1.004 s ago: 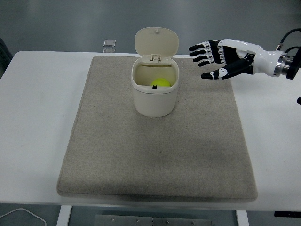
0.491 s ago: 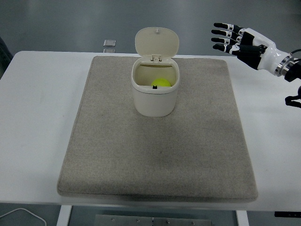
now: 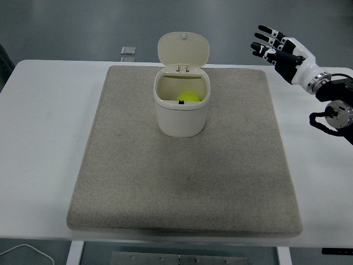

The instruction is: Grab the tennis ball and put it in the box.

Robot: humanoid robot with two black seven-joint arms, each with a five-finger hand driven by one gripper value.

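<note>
A white table is seen under a grey floor background, covered over most of its middle by a beige mat. A small clear object is noted at the far edge, left of centre; what it is cannot be told. On the far half of the mat a cream box stands upright, its hinged lid tipped back and open. The ball, yellow-green, is seen lying inside the box, toward its far right wall.

The right hand is held in the air beyond the mat's far right corner, well apart from the box, fingers spread and holding nothing.

Against the frame of one second ago, the hand has been drawn back to the right, away from the box side. Since half a second ago it has shifted only slightly further right, and more of the wrist joint is in view. Box, lid and ball are unchanged.
</note>
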